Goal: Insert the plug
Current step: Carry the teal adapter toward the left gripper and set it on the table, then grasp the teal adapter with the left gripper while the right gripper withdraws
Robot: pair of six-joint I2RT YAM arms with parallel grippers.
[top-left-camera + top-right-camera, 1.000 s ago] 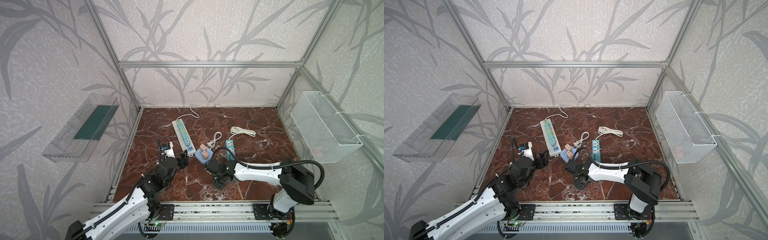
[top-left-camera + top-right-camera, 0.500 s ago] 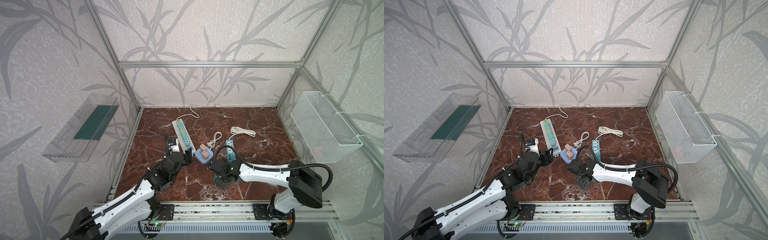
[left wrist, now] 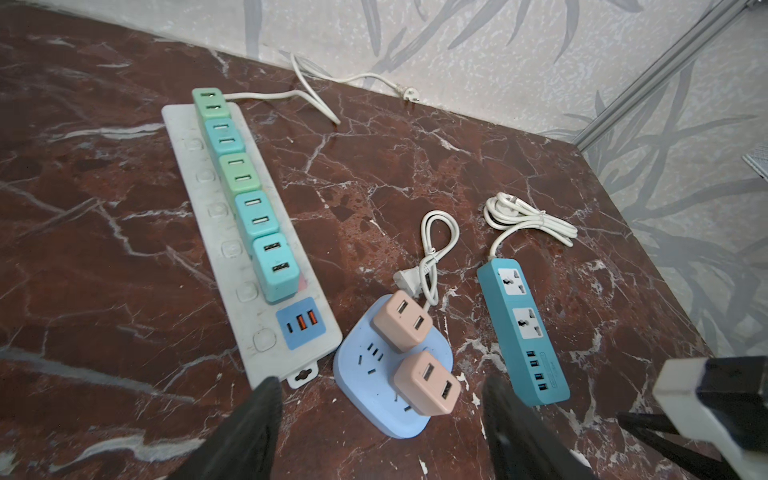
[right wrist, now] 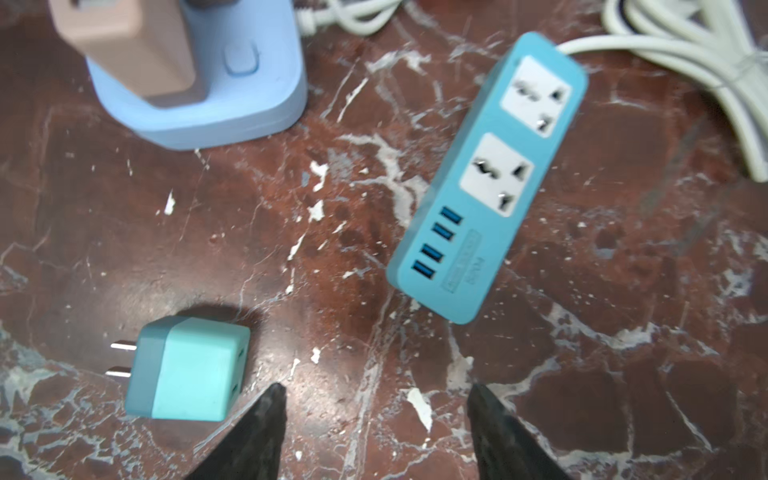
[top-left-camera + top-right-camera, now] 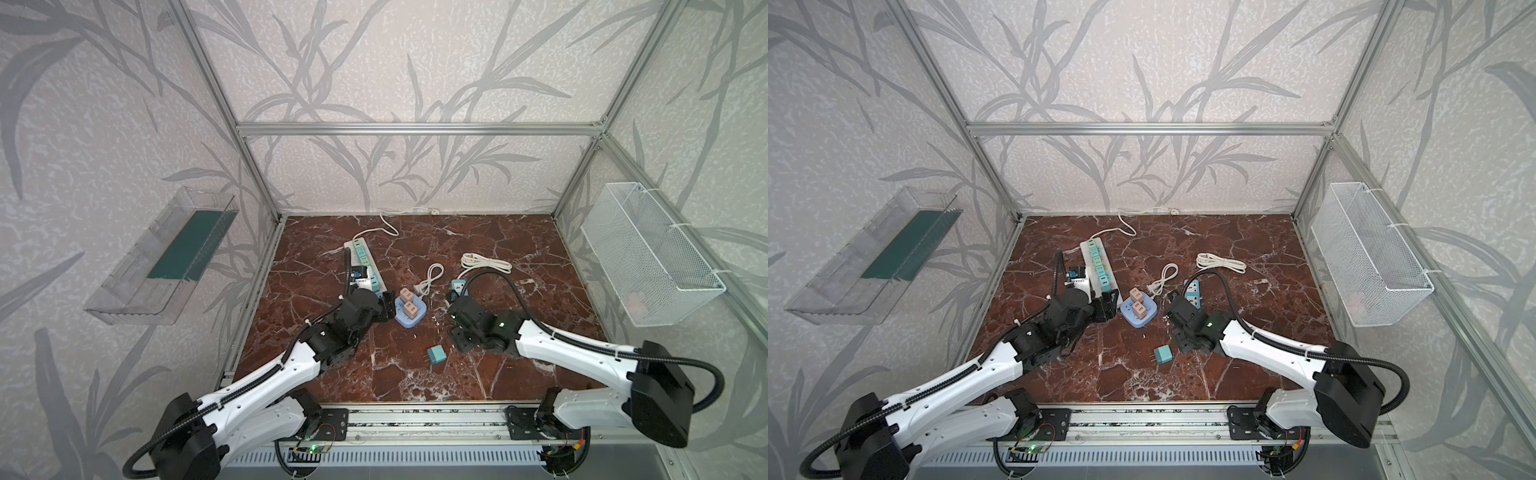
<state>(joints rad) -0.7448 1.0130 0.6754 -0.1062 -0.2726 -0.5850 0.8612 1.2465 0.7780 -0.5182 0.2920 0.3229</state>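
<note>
table: dark red marble top [image 5: 498, 249], walls round three edges
teal plug: cube adapter [image 4: 187, 374], also in both top views [image 5: 436, 355] [image 5: 1163, 355]; lies on its side on the bare marble, front-middle of the table, between the blue socket and the front edge; two flat prongs level with the table, pointing toward the left edge; in no socket, nothing touching it
right gripper: [image 4: 375, 385] jaws apart, nothing between them; low over the table just right of the teal plug, not touching it
left gripper: [image 3: 381, 380] jaws apart, empty; over the marble at the near ends of the long strip and the blue socket
blue socket: rounded pale blue block [image 3: 357, 365], mid table [image 5: 409, 322]; two pink adapters [image 3: 401, 320] plugged in upright, one set of holes bare beside them
long strip: white [image 3: 199, 174], left-rear part of the table, runs slantwise toward the back edge; five teal and green adapters [image 3: 274, 266] in a row on it, USB panel at the near end
teal strip: [image 4: 486, 178] right of the blue socket, apart from it; both white sockets empty, four USB ports empty
cords: white; long strip's cord [image 3: 316, 95] runs to the back edge, teal strip's cord [image 5: 486, 262] bundled behind it
wire basket: white [image 5: 648, 257], on the right wall
clear tray: [image 5: 166, 257] on the left wall
</note>
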